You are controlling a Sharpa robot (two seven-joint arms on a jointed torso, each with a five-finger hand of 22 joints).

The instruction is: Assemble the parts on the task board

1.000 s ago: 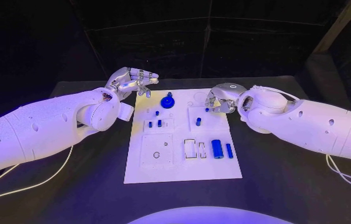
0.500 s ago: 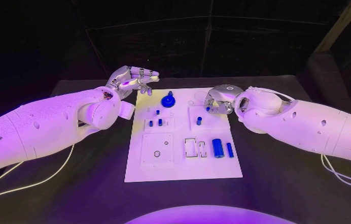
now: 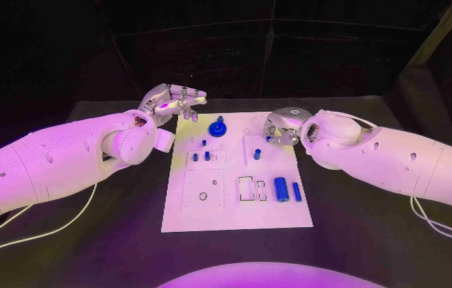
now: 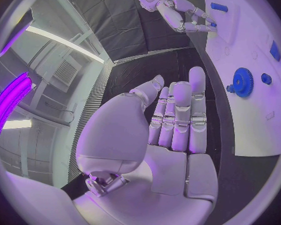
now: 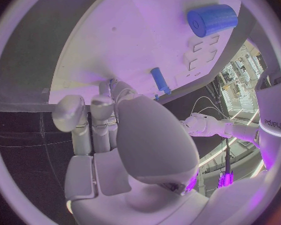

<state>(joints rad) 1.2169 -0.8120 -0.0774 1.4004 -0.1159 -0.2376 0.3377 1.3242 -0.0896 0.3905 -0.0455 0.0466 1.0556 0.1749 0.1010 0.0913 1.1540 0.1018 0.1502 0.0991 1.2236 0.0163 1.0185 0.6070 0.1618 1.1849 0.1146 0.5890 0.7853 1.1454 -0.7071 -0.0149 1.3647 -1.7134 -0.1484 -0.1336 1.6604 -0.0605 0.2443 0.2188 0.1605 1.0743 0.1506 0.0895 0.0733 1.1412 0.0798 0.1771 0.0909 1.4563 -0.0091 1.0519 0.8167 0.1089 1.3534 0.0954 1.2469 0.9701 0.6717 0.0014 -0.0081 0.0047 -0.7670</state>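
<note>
While the left robot hand (image 3: 175,100) hovers off the far left corner of the flat white task board (image 3: 236,216) with fingers loosely apart and empty, the right robot hand (image 3: 279,126) curls over the board's far right part; whether it holds anything, I cannot tell. A blue toothed gear (image 3: 217,128) stands between them on the black counter's (image 3: 358,236) board.

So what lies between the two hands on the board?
In the head view, the blue gear stands on the task board between the left hand and right hand.

White arms (image 3: 66,160), silver fingers (image 3: 185,96) — pale trailing cables (image 3: 57,226)
</note>
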